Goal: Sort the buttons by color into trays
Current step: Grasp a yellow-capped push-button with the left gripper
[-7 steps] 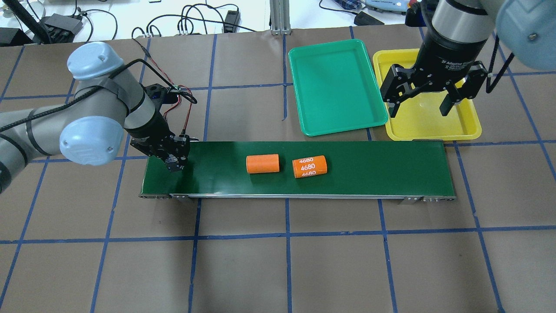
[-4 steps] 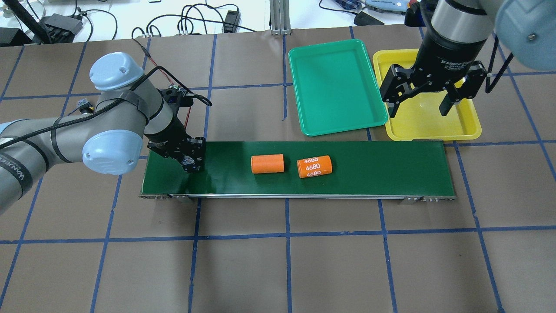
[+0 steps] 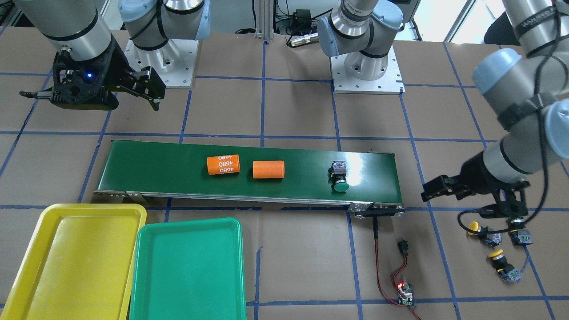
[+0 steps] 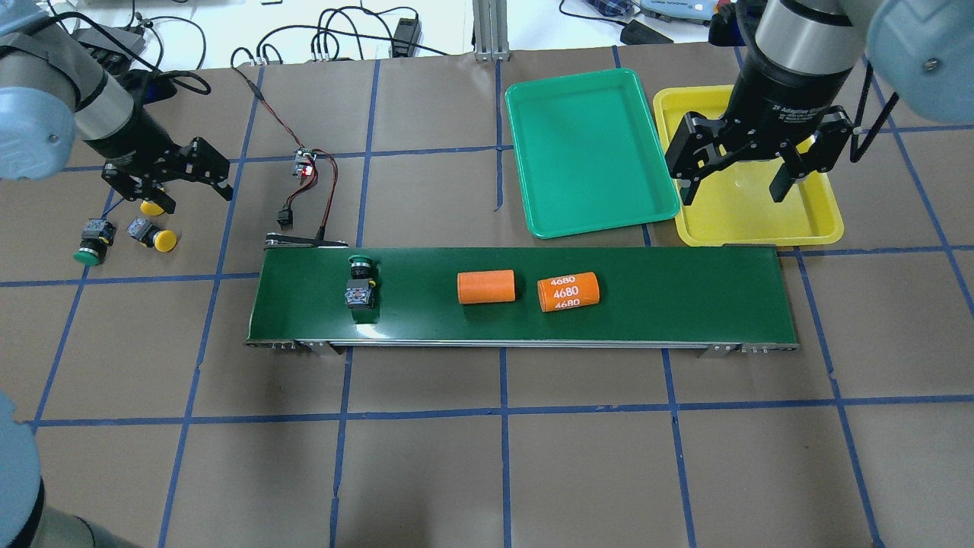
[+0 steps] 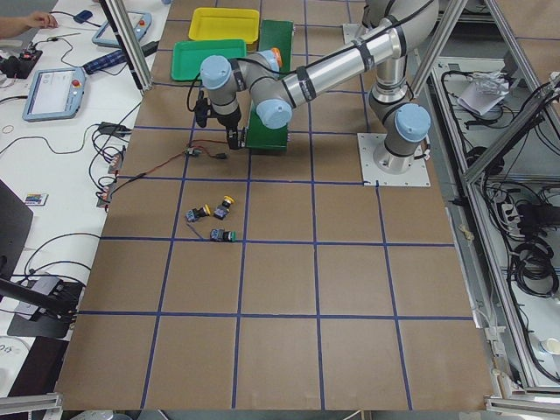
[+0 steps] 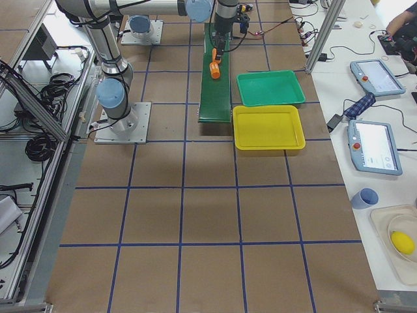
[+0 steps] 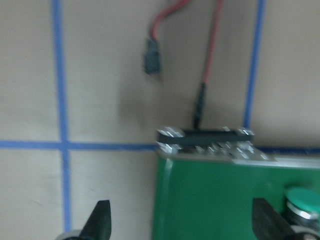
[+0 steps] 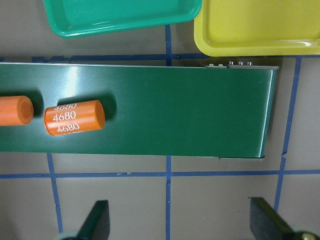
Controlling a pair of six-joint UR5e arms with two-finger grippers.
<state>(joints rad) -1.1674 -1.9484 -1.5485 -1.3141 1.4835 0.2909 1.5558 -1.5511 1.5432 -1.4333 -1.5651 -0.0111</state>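
Note:
One green-capped button lies on its side on the conveyor belt's left end; it also shows in the front view. Three more buttons lie on the table left of the belt: a green one and two yellow ones. My left gripper is open and empty, high above the table between the loose buttons and the belt. My right gripper is open and empty, hovering high near the belt's right part. The yellow tray and the green tray beside it are empty.
Two orange cylinders, one plain and one marked 4680, lie mid-belt on the dark-green conveyor. A small circuit board with red and black wires sits behind the belt's left end.
My left gripper has let go of the green button on the belt's left end and swung left toward the loose buttons. The orange cylinders have drifted right along the belt. The right arm has not moved.

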